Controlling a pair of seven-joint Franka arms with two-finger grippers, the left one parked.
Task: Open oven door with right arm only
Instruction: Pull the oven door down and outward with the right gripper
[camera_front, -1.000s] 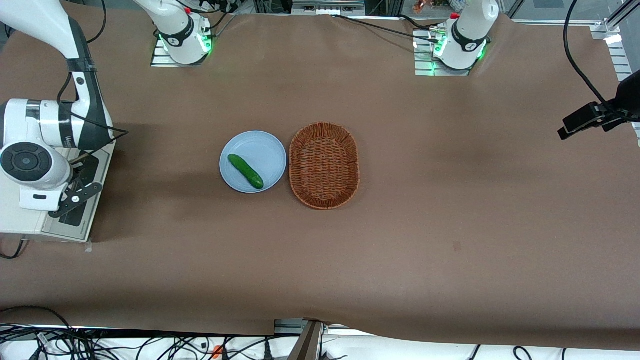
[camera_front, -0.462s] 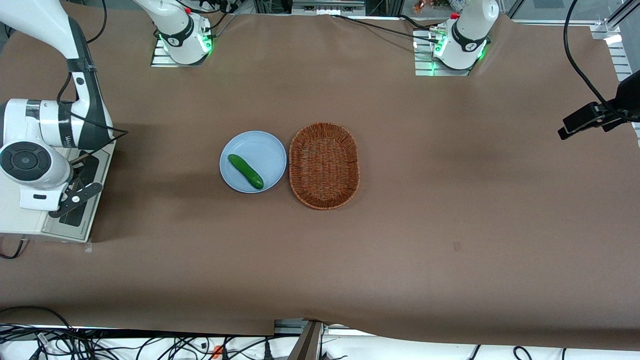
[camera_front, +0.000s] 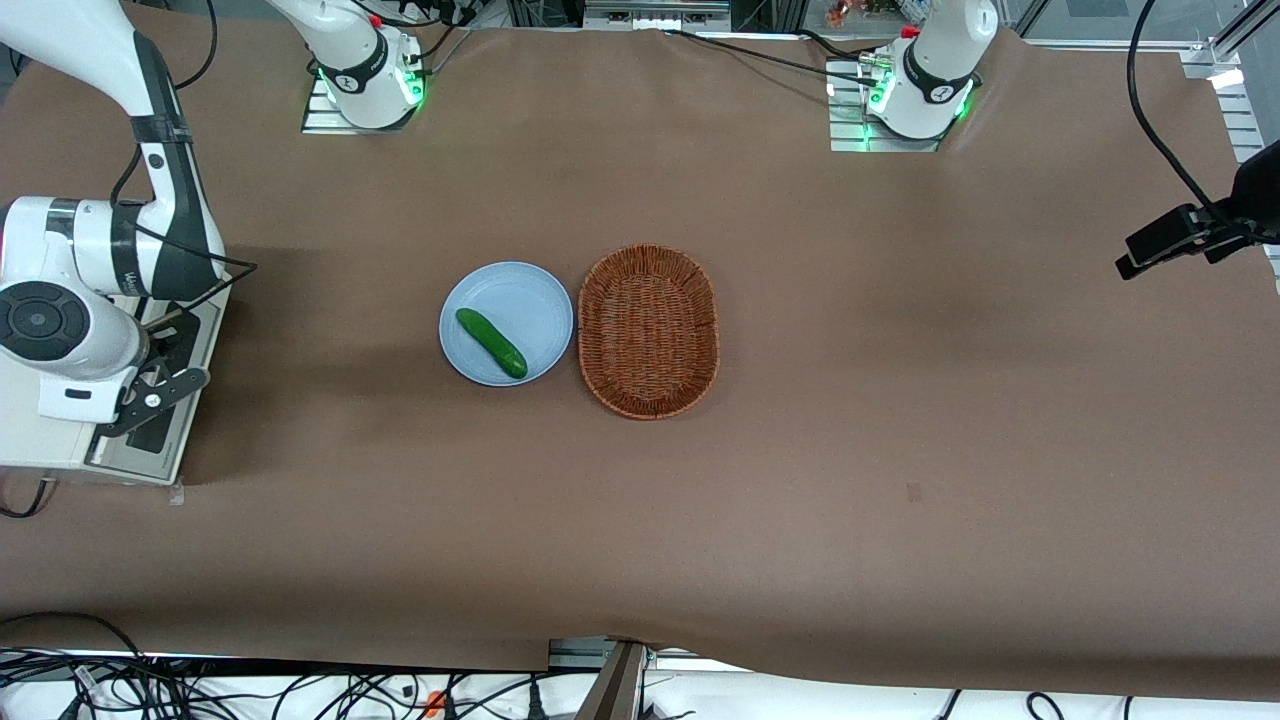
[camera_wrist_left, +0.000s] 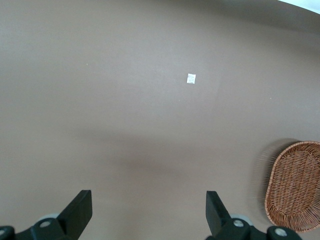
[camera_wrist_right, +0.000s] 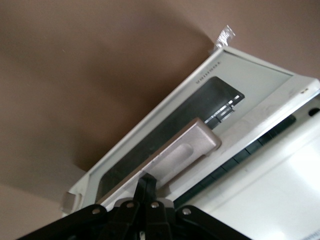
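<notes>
The end effector (camera_wrist_right: 146, 192) is pressed shut against the silver handle (camera_wrist_right: 175, 156) of the oven door (camera_wrist_right: 165, 125), at the working arm's end of the counter (camera_front: 900, 400). The door is gaping slightly from the toaster oven (camera_wrist_right: 270, 165), so the pulling step seems underway; swinging it down looks next.

The silver-framed, dark-glass oven door (camera_wrist_right: 165, 131) tilts ajar, its bar handle (camera_wrist_right: 182, 152) facing outward.
</notes>
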